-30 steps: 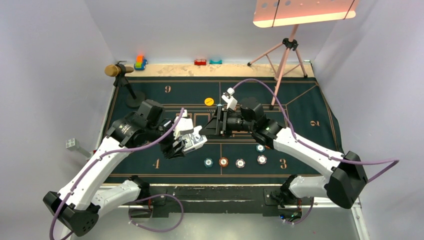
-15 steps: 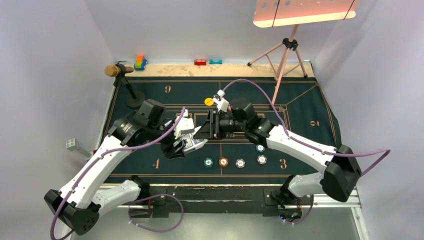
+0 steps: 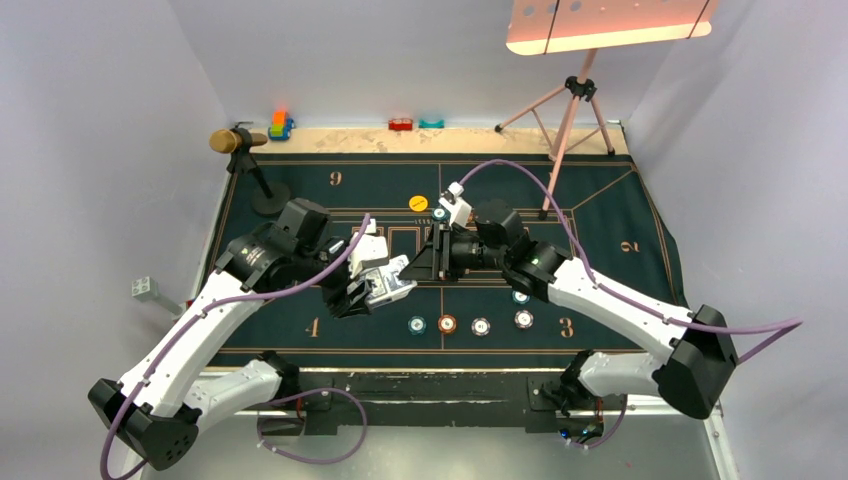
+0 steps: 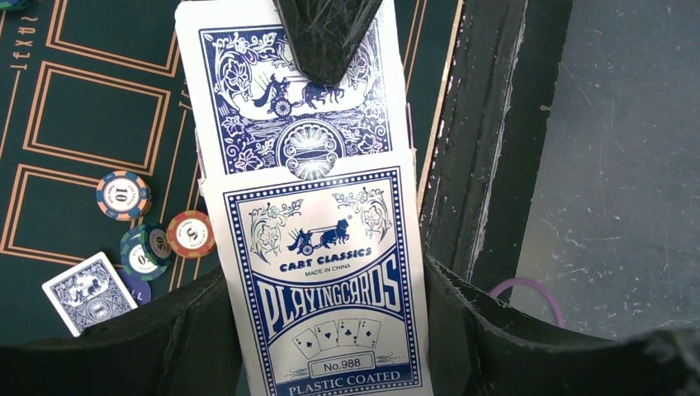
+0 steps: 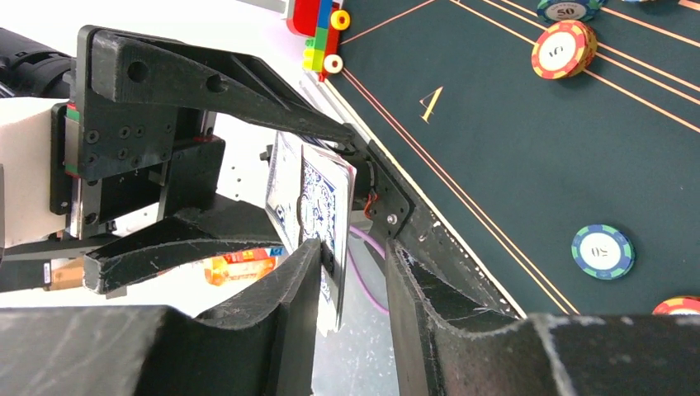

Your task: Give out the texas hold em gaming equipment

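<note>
Left pincer clamped; right pincer ajar.

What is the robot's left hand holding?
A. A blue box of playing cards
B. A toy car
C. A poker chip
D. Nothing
A: in the left wrist view the left gripper is clamped on both sides of the blue playing-card box, with a card poking out of its top.
</note>
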You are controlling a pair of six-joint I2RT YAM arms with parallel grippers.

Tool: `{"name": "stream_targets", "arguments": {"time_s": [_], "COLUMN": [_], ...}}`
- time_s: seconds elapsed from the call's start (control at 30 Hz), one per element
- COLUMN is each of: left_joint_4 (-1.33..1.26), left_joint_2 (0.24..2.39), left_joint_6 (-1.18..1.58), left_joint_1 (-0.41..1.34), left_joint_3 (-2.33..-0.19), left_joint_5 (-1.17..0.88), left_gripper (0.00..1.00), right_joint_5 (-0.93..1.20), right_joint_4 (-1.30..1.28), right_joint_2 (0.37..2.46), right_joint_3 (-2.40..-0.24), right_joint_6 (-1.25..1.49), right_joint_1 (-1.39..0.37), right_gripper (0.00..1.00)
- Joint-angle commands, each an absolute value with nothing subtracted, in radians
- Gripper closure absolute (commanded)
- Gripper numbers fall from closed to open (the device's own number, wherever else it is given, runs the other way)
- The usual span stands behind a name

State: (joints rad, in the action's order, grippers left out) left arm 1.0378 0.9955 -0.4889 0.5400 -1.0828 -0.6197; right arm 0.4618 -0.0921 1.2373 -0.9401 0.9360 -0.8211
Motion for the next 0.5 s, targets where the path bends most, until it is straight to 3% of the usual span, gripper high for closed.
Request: {"name": "stream_targets", "arguments": {"time_s": [0.0,0.4,0.47], "left_joint_4": [1.029,1.025,1.021], "left_joint_2": [0.976,0.967,0.965], "left_joint_6": [-0.473,-0.464,-0.458], "left_joint_1": [0.541,0.539,0.537], "left_joint_3": [-1.141,-1.138,-1.135], "left_joint_5": [-0.667,-0.684,-0.689], "left_gripper": [0.75,0.75,0.75], "right_joint_5": [0.437,0.436,0.455], "right_joint_4": [-0.123,-0.137,-0.111], "right_joint_2": [1.2,1.156,1.158], "right_joint_3": [-0.917,-0.895,-0.895], "right_joint_6": [0.904,0.906,0.913], "right_joint_1": [-0.804,-0.778,-0.778], "right_gripper": [0.64,0.66,0.55]}}
